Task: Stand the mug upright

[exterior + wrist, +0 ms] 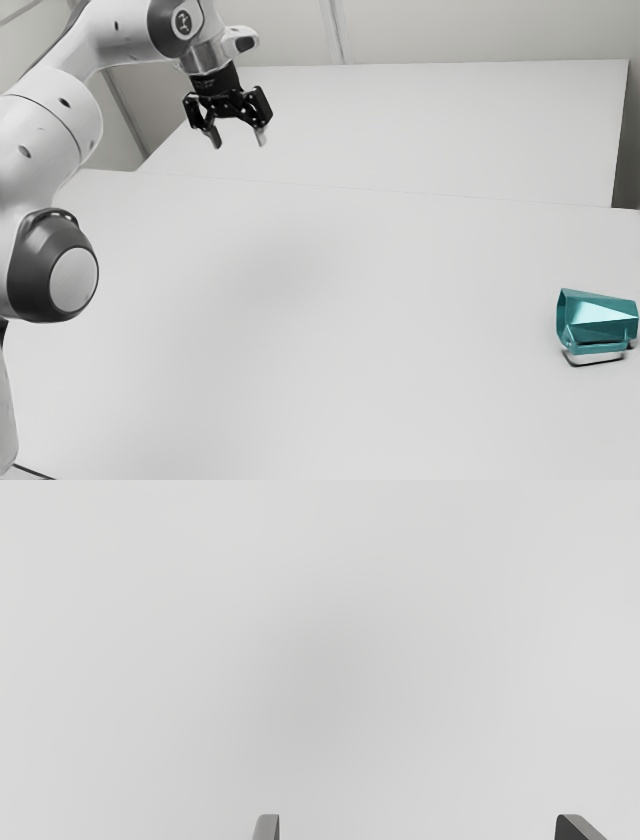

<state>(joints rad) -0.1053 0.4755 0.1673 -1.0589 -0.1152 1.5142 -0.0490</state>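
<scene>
Exterior view: one teal mug (598, 322) lies on its side on one pale grey table (300, 350), close to the exterior view's right edge. Its body is glossy and faceted, with flat angular planes that catch the light in lighter and deeper teal. A thin dark curved line shows on the table just beside its lower side. One white robot arm (45, 130) with dark grey joint covers comes in from the exterior view's left. It ends in one black gripper (239, 139), held in the air well apart from the mug, its two fingers pointing down and spread wide, nothing between them.

Wrist view: two grey fingertips (266, 827), standing wide apart, with empty space between them. Beyond them is a smooth, pale grey surface with one soft, darker patch.
</scene>
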